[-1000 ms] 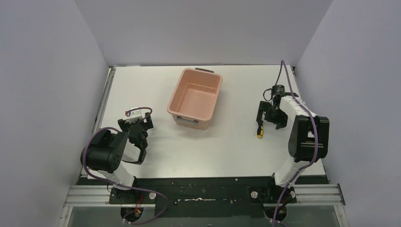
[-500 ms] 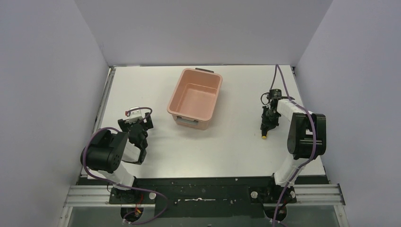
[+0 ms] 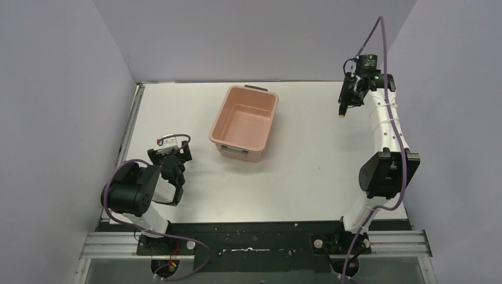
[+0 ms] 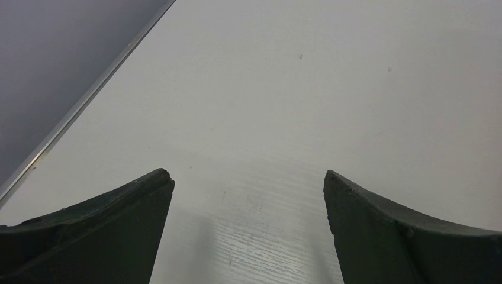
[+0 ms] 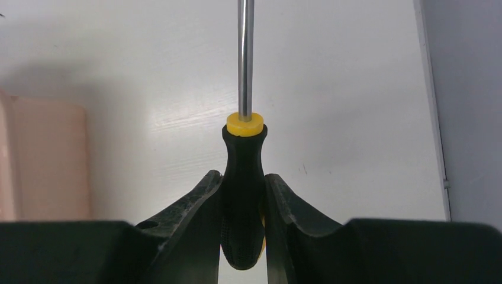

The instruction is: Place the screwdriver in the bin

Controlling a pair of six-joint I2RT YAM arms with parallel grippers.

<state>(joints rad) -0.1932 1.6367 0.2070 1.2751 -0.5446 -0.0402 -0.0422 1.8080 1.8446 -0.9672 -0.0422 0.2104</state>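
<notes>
The screwdriver (image 5: 243, 160), black handle with a yellow collar and a thin steel shaft, is clamped between my right gripper's (image 5: 243, 178) fingers, shaft pointing away from the wrist. From above, the right gripper (image 3: 348, 97) hangs high over the table's back right with the screwdriver (image 3: 343, 112) in it, its yellow end lowest. The salmon-pink bin (image 3: 222, 141) stands to its left at the table's middle back with nothing in it; a strip of the bin (image 5: 47, 160) shows at the left of the right wrist view. My left gripper (image 4: 248, 177) rests open over bare table at the near left.
Grey walls close in the table on the left, back and right. A metal strip (image 4: 83, 106) runs along the table's left edge near the left gripper (image 3: 171, 158). The right arm stands stretched upward next to the right wall.
The right gripper shut on the screwdriver where it lay at mid right, then lifted it off the table, up and toward the back. The left arm has not moved.
</notes>
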